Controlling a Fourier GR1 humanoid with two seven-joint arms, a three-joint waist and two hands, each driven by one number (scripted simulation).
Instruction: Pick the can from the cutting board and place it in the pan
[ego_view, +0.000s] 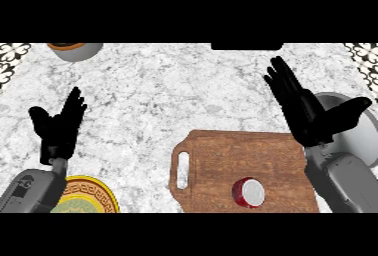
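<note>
- Looking down, we see the small red can with a white top (249, 192) standing on the brown wooden cutting board (244, 160), near the board's lower edge, untouched.
- Our right hand (304, 107) is raised with fingers straight and open, above the board's far right corner and well apart from the can; it holds nothing.
- Our left hand (57, 127) rests open, fingers up, at the left, above the round yellow patterned plate (92, 197).
- The grey round pan (362, 135) sits at the right edge, mostly hidden behind our right forearm.
- We judge the main risk is tipping: fingers arriving from above may clip the can's rim and roll it off the board.
- With the pan partly covered by the forearm, we could misjudge its rim and set the can on the edge.
</note>
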